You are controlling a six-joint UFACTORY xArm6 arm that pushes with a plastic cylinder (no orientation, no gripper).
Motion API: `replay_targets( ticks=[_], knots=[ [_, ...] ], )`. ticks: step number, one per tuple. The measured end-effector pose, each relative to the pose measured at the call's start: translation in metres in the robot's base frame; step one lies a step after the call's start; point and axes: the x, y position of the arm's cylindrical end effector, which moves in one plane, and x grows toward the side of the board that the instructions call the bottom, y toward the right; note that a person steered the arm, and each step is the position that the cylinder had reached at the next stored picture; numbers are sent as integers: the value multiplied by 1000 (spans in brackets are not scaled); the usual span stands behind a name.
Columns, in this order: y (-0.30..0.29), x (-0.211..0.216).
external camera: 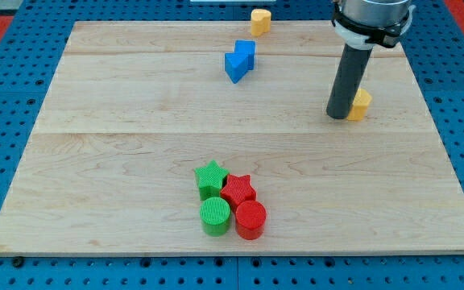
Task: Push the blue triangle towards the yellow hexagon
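My tip [339, 115] touches a yellow block [361, 104]; blue triangle [235, 67] well apart.

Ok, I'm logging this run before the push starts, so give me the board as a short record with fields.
tip: my tip rests on the board at the view's right, touching or nearly touching a yellow block just to its right
blue blocks: two close together near the view's top, shapes unclear
other yellow block: at the top edge, above the blue ones
cluster: green star, red star, green cylinder, red cylinder, packed together at the bottom centre
tip to blue: apart
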Motion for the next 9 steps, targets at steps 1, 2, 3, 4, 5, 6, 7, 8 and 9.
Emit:
replay_targets(
  ticks=[1, 2, 3, 4, 5, 6, 7, 8, 9],
  knots=[
    [-60, 3],
    [-158, -17],
    [-242, -48],
    [-257, -94],
    [-221, -114],
    [-154, -120],
    [-98, -100],
    [-65, -85],
    [-127, -84]
  ],
)
